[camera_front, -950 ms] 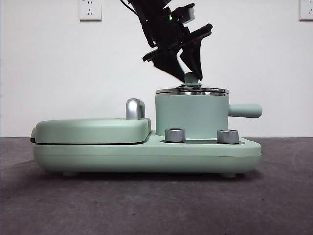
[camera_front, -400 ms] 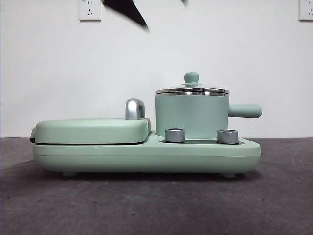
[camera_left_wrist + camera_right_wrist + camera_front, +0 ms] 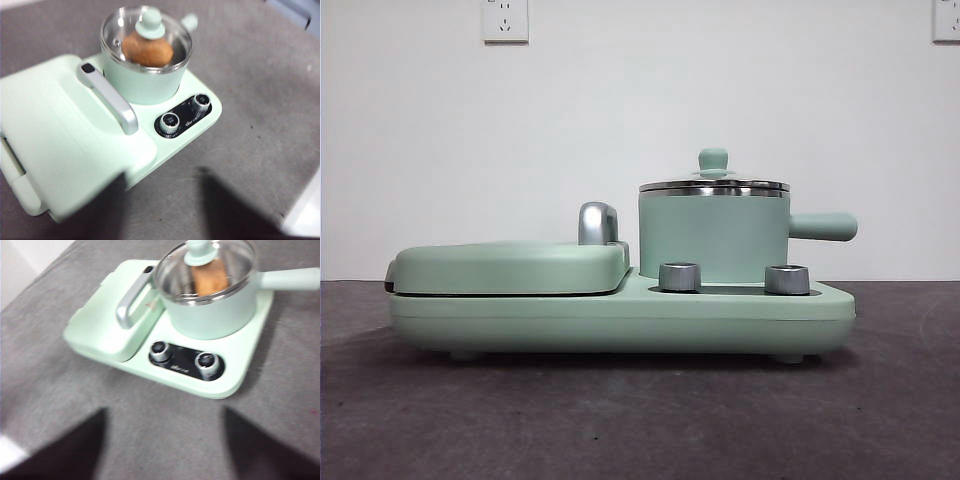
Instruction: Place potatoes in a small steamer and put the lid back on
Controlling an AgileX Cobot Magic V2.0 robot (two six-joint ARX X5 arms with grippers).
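Jaws of my left gripper [image 3: 160, 210] stand apart, holding nothing, well above the table; my right gripper [image 3: 165, 450] is likewise spread and empty. Below them the lid [image 3: 146, 37] sits flat on the steamer [image 3: 712, 238], and the potato [image 3: 148, 50] lies inside under the glass. I judge the glass lid fragile with a slippery steel rim, best lifted by its small knob [image 3: 713, 160]; the potato looks firm and light. I count one potato, one lid, one steamer, two dials.
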